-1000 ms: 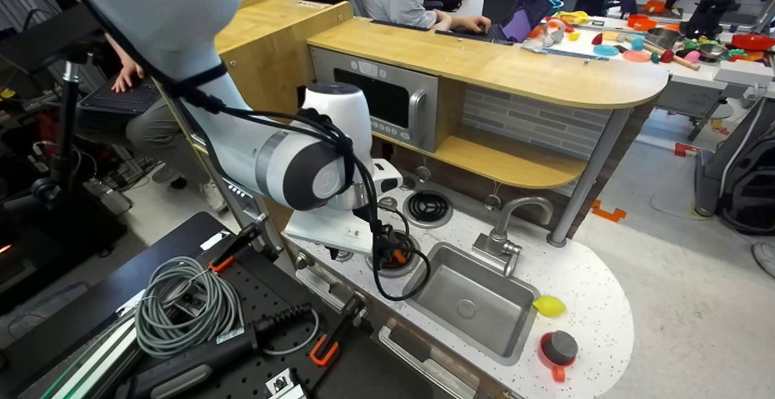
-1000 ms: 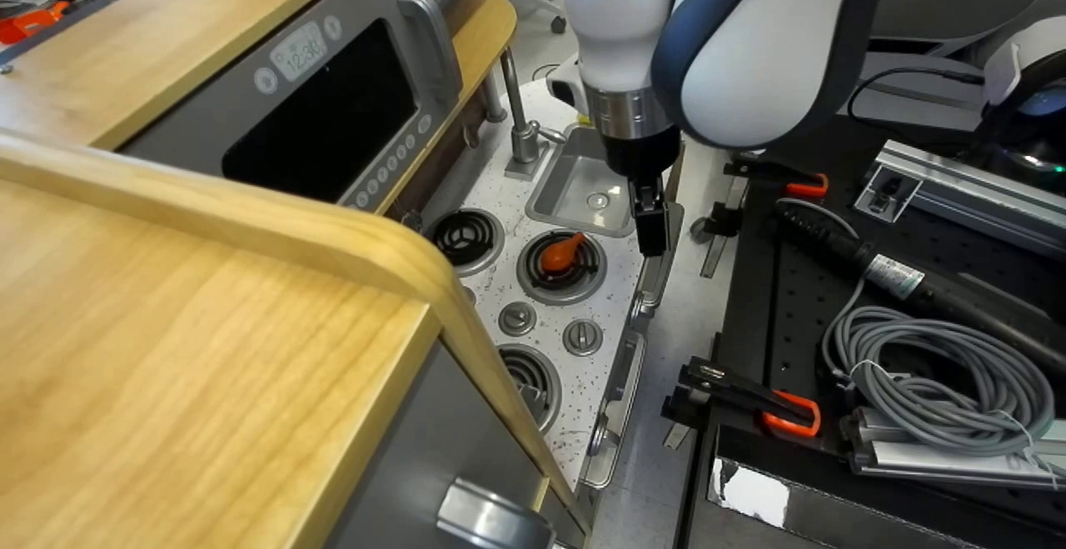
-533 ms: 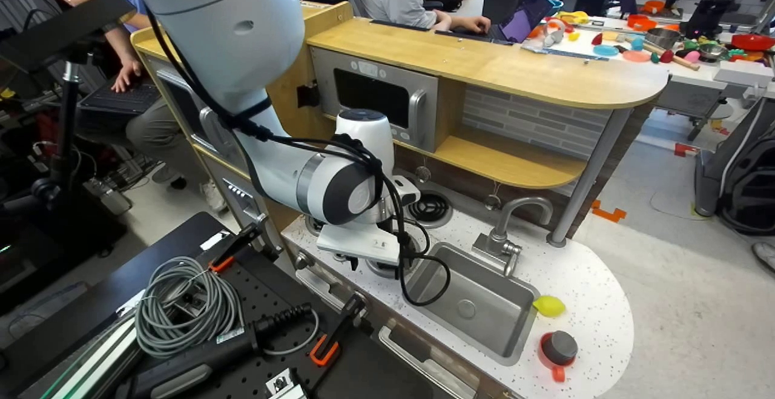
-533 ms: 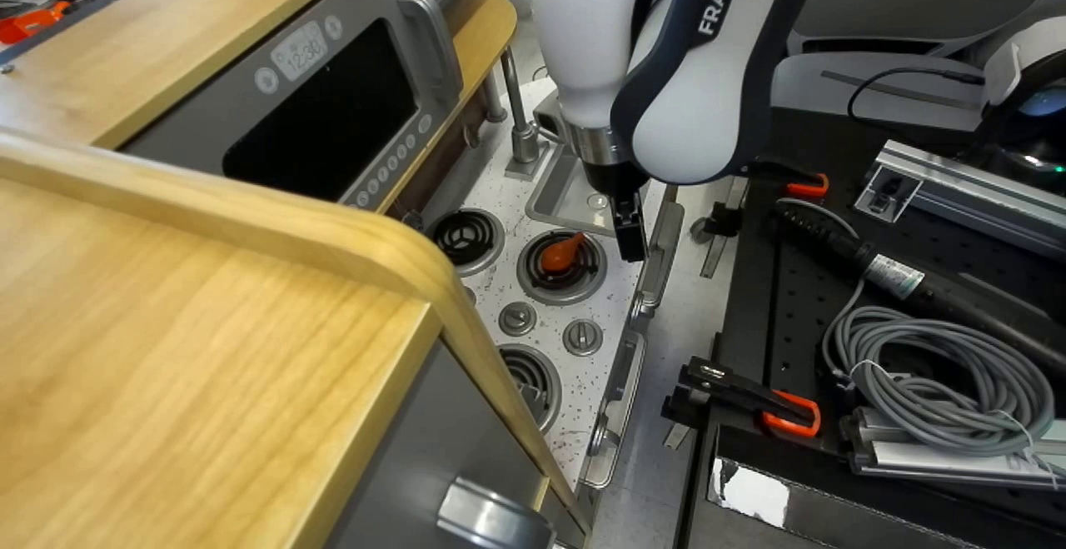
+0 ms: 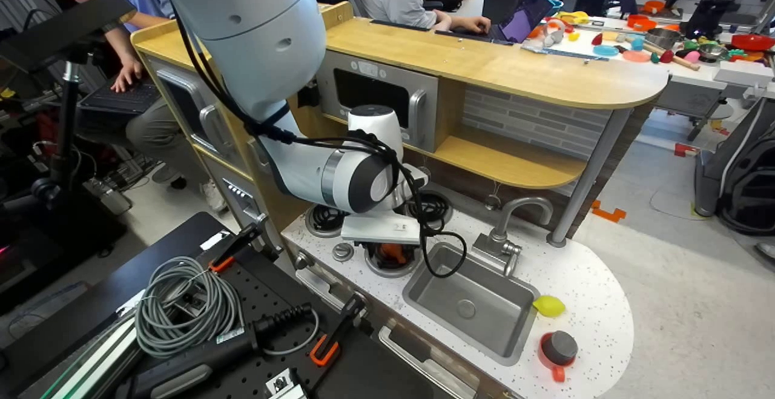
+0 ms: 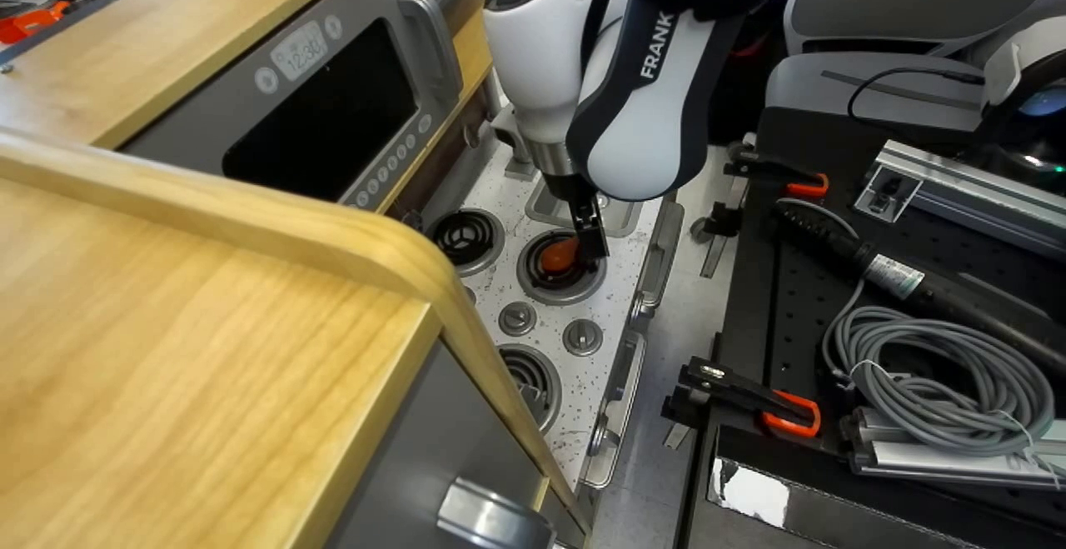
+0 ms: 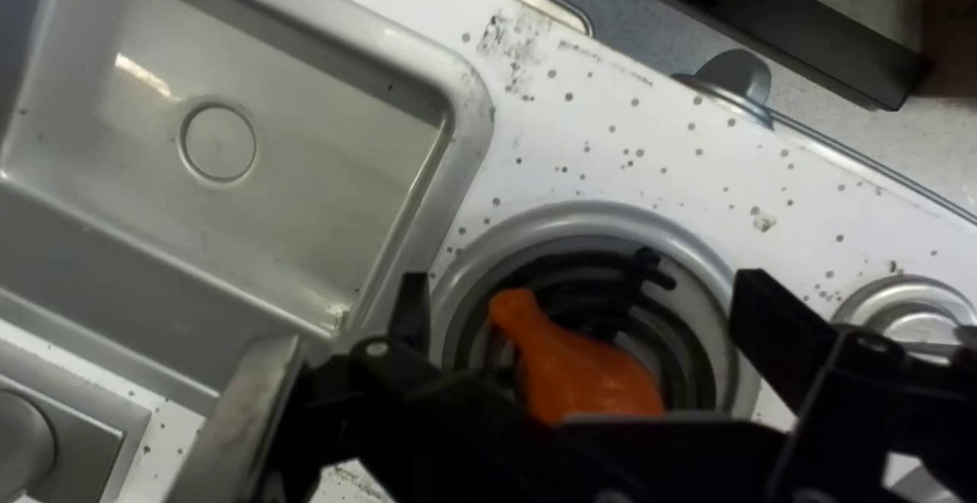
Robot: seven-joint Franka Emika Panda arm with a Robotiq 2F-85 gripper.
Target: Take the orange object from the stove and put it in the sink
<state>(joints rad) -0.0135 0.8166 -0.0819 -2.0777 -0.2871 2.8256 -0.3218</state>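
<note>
Two black jaws hang pointing down over the white speckled stove [image 6: 548, 328], spread wide, with nothing in their hold. Between them, as the wrist view looks down, lies the orange, pear-shaped object [image 7: 584, 373] with its narrow neck. The tips are clear of it on both sides, though how high they hang above it I can't tell.

It rests on its side on a silver-ringed, black coil burner [image 6: 560, 284] in the near row, just left of the grey metal, round-cornered rectangular sink [image 5: 484, 332]. I take it the jaws are set that wide so one can come down on the sink side and one on the left. The rounded belly probably won't stand up, and the sunken coils likely stop it rolling. Its neck points roughly toward the sink.

Counting outward: one orange object; three burners in sight in both exterior views, two near and one far; two round silver knobs [image 6: 583, 337] showing whole in an exterior view; one sink, with one curved grey faucet [image 5: 499, 240] on its far side. Farther right on the surface [image 5: 596, 290] sit one yellow, lemon-shaped item [image 5: 550, 306] and, nearer, one red mug [image 5: 548, 359] with one dark grey piece [image 5: 560, 347] in or on it.
</note>
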